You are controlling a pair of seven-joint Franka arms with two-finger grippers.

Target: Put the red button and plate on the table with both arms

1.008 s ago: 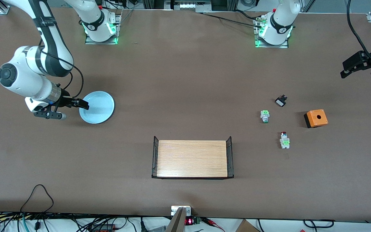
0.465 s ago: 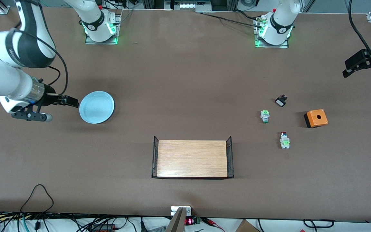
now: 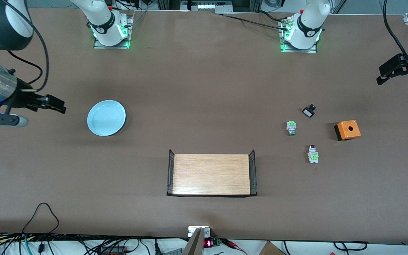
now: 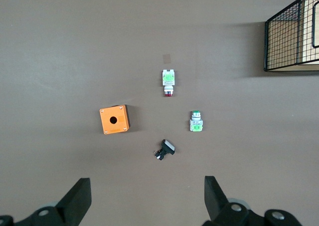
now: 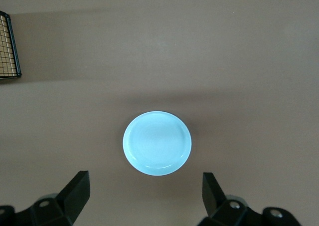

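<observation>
The light blue plate [image 3: 106,117] lies flat on the brown table [image 3: 204,88] toward the right arm's end; it also shows in the right wrist view [image 5: 157,143]. My right gripper [image 3: 53,103] is open and empty, up in the air beside the plate and apart from it. The red button [image 3: 312,153] lies on the table toward the left arm's end, nearer to the front camera than the other small parts; it shows in the left wrist view [image 4: 168,81]. My left gripper [image 3: 400,71] is open and empty, high over the table's edge.
A green-and-silver part [image 3: 291,127], a small black-and-white part [image 3: 309,111] and an orange box with a hole [image 3: 347,130] lie close to the red button. A wooden tray with black wire ends [image 3: 211,174] stands mid-table near the front camera.
My right gripper has let go of the plate's rim and drawn away from it toward the table's end and upward. The plate stays put. The left gripper barely moved.
</observation>
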